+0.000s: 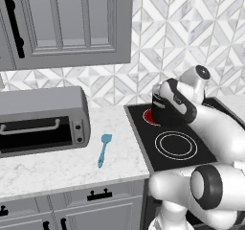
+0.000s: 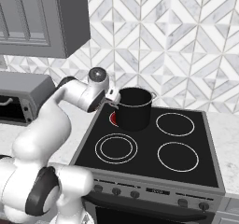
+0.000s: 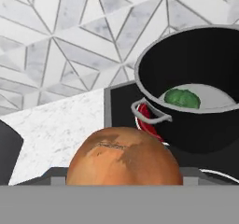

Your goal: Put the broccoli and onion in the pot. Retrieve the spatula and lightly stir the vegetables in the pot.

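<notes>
The orange-brown onion (image 3: 123,157) sits right in front of the hand camera, held in my gripper (image 2: 113,96), which hovers just left of the black pot (image 2: 134,107) at rim height. My fingertips show on either side of the onion. In the hand view the pot (image 3: 196,125) stands on a glowing red burner, and the green broccoli (image 3: 182,98) lies on its pale bottom. The light-blue spatula (image 1: 103,150) lies on the marble counter left of the stove, handle toward the front edge. From the left base view my arm covers most of the pot (image 1: 161,114).
A black glass cooktop (image 2: 154,148) with several ring burners spreads in front of the pot. A grey toaster oven (image 1: 43,121) stands on the counter (image 1: 57,169) at the left, with wall cabinets (image 1: 72,23) above. A tiled wall closes the back.
</notes>
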